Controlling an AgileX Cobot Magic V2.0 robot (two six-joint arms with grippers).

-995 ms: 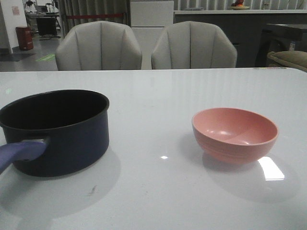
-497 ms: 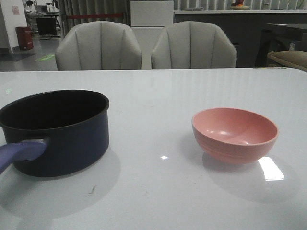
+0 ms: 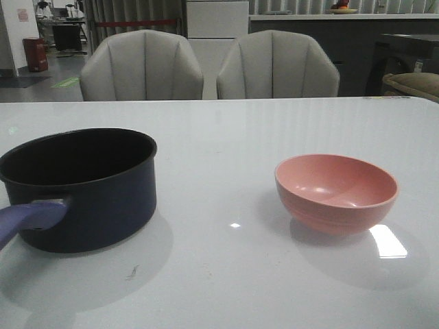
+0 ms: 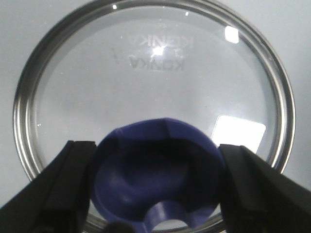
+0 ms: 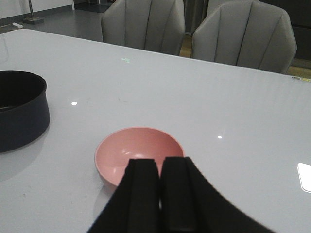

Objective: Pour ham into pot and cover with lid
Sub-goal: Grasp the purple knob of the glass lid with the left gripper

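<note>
The dark navy pot (image 3: pixel 89 192) stands at the left of the white table, its blue-purple handle (image 3: pixel 27 218) pointing toward me. Its black inside shows nothing I can make out. The ham is out of view, and the pink bowl (image 3: pixel 336 192) at the right looks bare inside. In the left wrist view the glass lid (image 4: pixel 155 82) lies flat on the table, and my left gripper (image 4: pixel 156 148) is shut on its blue-purple knob (image 4: pixel 155 174), one finger against each side. My right gripper (image 5: pixel 159 165) is shut with nothing in it, hovering just short of the bowl (image 5: pixel 131 148). Neither gripper shows in the front view.
Two grey chairs (image 3: pixel 140 65) (image 3: pixel 278 65) stand behind the table's far edge (image 3: pixel 219 99). The pot (image 5: pixel 22 116) sits well to one side of the bowl in the right wrist view, with bare tabletop between them.
</note>
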